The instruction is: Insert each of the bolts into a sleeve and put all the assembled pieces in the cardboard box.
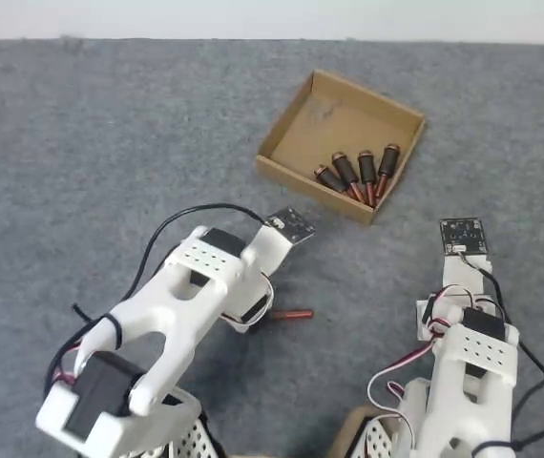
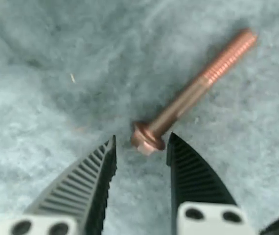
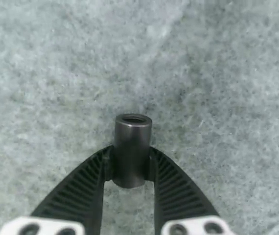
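Note:
A copper bolt (image 2: 198,85) lies flat on the grey carpet. Its flanged head (image 2: 147,138) sits right at the tips of my left gripper (image 2: 142,146), whose fingers stand open on either side of it without closing on it. From above, the bolt's shank (image 1: 293,313) pokes out beside the left arm (image 1: 205,286). My right gripper (image 3: 131,155) is shut on a dark sleeve (image 3: 132,142), held upright above the carpet with its open bore facing up. The cardboard box (image 1: 296,119) stands at the back and holds several assembled pieces (image 1: 360,172).
The right arm (image 1: 468,353) sits at the front right, well short of the box. Black cables (image 1: 172,224) loop over the left arm. Grey carpet (image 1: 110,143) covers the whole table, with open room left of the box.

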